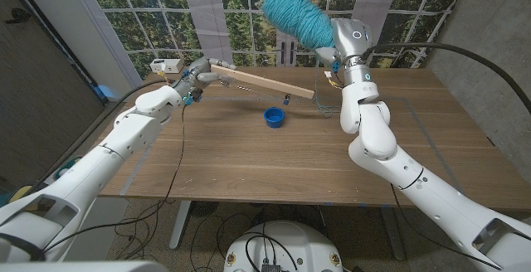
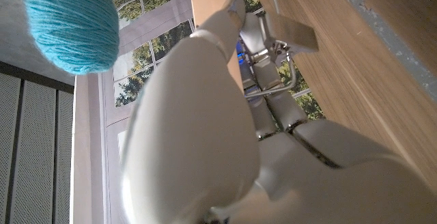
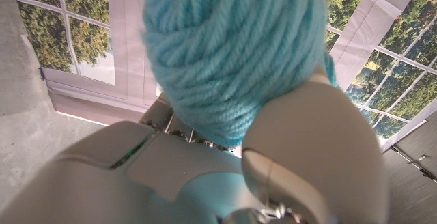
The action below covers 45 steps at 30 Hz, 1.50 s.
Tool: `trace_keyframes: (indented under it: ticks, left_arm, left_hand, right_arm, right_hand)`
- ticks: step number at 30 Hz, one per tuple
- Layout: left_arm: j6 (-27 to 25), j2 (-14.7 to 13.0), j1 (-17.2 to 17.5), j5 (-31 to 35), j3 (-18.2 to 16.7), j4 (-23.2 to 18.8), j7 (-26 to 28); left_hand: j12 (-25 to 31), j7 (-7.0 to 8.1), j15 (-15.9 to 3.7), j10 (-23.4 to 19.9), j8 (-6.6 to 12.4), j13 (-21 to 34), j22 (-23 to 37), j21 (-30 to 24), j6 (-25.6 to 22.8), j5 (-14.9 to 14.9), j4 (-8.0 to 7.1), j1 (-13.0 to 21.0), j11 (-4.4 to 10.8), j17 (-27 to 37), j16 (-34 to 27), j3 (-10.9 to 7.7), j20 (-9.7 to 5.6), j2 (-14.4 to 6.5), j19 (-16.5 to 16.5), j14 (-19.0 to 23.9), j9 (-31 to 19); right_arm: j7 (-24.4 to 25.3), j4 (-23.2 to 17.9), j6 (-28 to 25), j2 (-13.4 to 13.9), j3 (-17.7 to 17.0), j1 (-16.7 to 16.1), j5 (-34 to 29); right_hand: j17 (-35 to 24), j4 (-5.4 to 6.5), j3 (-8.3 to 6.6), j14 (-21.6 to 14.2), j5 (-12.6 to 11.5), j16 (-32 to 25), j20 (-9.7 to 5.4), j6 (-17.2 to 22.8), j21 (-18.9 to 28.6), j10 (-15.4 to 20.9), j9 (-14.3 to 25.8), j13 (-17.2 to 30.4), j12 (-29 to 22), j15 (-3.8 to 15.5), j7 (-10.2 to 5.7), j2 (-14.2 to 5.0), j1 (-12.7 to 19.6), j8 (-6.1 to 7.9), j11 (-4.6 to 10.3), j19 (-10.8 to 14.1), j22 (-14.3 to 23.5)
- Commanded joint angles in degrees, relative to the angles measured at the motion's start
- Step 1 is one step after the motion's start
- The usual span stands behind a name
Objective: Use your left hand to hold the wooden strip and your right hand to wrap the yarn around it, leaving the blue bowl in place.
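Teal yarn (image 1: 299, 12) — a fat skein — is grasped by the right hand (image 1: 329, 55) high above the far worktop (image 1: 249, 156). Left hand (image 1: 197, 75) fingers clench one end of the wooden strip (image 1: 264, 82), held off the worktop, slanting rightward. Blue bowl (image 1: 275, 117) sits just nearer — under it.
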<state>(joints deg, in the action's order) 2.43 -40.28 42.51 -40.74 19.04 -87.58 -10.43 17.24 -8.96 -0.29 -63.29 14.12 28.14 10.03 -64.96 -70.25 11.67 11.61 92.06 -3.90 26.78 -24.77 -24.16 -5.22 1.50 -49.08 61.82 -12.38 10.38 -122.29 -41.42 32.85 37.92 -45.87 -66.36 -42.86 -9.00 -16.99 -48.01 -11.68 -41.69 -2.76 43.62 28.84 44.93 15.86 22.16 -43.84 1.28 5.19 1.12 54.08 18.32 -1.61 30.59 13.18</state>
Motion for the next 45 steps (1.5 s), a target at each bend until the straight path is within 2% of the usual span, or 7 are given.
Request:
trace_keyframes:
  ticks: [1, 6, 12, 18, 24, 39, 45]
  left_arm:
    - [-2.19, 2.52, -0.88, -5.64, -0.14, 1.71, -2.34]
    - [-3.19, 4.11, -0.52, -9.05, -0.82, 2.01, -2.8]
    - [-5.36, 3.39, -0.71, -9.14, -0.51, 0.8, -1.43]
    - [-10.0, 2.24, -0.68, -9.15, -0.54, -2.54, 4.01]
    - [-10.15, 4.01, 0.52, -9.92, -1.67, -4.09, 9.74]
    - [-12.26, 5.4, -1.56, -10.71, -1.06, -3.26, 11.75]
    - [-12.41, 5.86, -2.19, -10.95, -1.14, -2.61, 12.09]
  left_hand:
    - [-0.44, -1.51, -4.41, -0.65, -0.5, -0.44, 0.02, -0.57, -2.2, 0.71, -1.64, 1.19, -0.02, -0.6, 0.33, -1.98, -4.63, -0.97, -1.79, 6.68, 0.12]
    - [-0.73, -1.58, -4.4, -0.69, -0.74, -0.78, -0.01, -0.64, -2.19, 0.97, -1.63, 1.16, -0.21, -1.05, 0.53, -2.12, -4.67, -0.85, -2.0, 6.95, 0.25]
    - [-1.07, -1.49, -4.33, -0.98, -1.04, -1.26, -0.03, -0.8, -2.32, 1.37, -1.65, 1.03, -0.23, -1.43, 0.7, -2.28, -4.69, -0.64, -2.36, 7.27, 0.4]
    - [-1.44, -1.44, -4.51, -1.2, -1.3, -1.76, -0.03, -1.03, -2.51, 1.81, -1.67, 0.94, -0.34, -1.75, 0.76, -2.5, -4.72, -0.55, -2.86, 7.8, 0.53]
    - [-1.83, -1.47, -4.57, -1.12, -1.65, -2.12, -0.12, -0.95, -2.29, 2.11, -1.68, 0.83, -0.31, -1.89, 1.03, -2.68, -4.79, -0.39, -2.84, 7.47, 0.59]
    - [-2.3, -1.42, -4.51, -1.43, -2.01, -2.69, -0.15, -0.93, -2.52, 2.72, -1.69, 0.65, -0.27, -2.5, 1.31, -3.0, -4.94, -0.14, -2.95, 7.98, 0.67]
    - [-2.38, -1.46, -4.44, -1.46, -2.14, -2.68, -0.15, -0.94, -2.6, 2.97, -1.67, 0.59, -0.26, -2.66, 1.41, -3.11, -4.99, 0.01, -3.0, 8.08, 0.68]
  right_arm:
    - [-0.74, -0.97, 3.95, -0.2, 1.8, 1.43, -3.73]
    - [-0.76, -1.66, 6.19, -0.5, 2.45, 1.59, -5.92]
    - [-1.53, -2.01, 8.46, -1.1, 2.64, 1.92, -8.38]
    - [-2.17, -2.44, 10.53, -1.73, 1.97, 1.78, -8.68]
    - [-3.97, -5.02, 12.73, -1.71, 0.5, 0.63, -5.78]
    - [-13.82, -12.3, 14.81, -0.41, -2.11, -3.8, -4.28]
    - [-20.65, -16.02, 14.8, 0.63, -3.8, -6.03, -1.95]
  right_hand:
    - [-0.45, 6.28, -6.16, -4.66, -0.54, 0.45, -2.2, 10.06, 0.5, 8.01, 0.15, 7.51, -0.42, 11.47, -9.83, -11.64, 11.85, -0.12, 8.29, -0.2, 0.21]
    - [-0.65, 6.46, -6.11, -4.68, -0.54, 0.74, -2.22, 10.17, 0.75, 7.95, 0.19, 7.61, -0.5, 11.34, -10.03, -11.62, 11.74, -0.23, 8.4, -0.26, 0.18]
    - [-0.9, 6.48, -6.1, -4.75, -0.57, 1.03, -2.33, 10.28, 0.99, 7.92, 0.25, 7.55, -0.5, 11.46, -10.09, -11.55, 11.8, -0.34, 8.58, -0.44, 0.14]
    - [-1.13, 6.6, -6.04, -4.77, -0.6, 1.41, -2.46, 10.48, 1.25, 7.86, 0.28, 7.58, -0.54, 11.45, -10.33, -11.5, 11.74, -0.45, 8.69, -0.63, 0.09]
    - [-1.4, 6.6, -6.02, -4.93, -0.64, 1.64, -2.52, 10.71, 1.51, 8.08, 0.35, 7.47, -0.59, 11.52, -10.44, -11.47, 11.81, -0.5, 8.71, -0.75, 0.04]
    - [-1.94, 6.61, -5.87, -5.21, -0.72, 2.19, -2.74, 10.97, 1.99, 8.02, 0.66, 7.75, -0.78, 11.53, -10.53, -11.26, 11.86, -0.59, 8.86, -1.22, -0.05]
    - [-2.09, 6.69, -5.79, -5.17, -0.77, 2.49, -2.8, 11.16, 2.19, 8.07, 0.7, 7.71, -0.78, 11.5, -10.55, -11.22, 11.81, -0.65, 8.86, -1.36, -0.08]
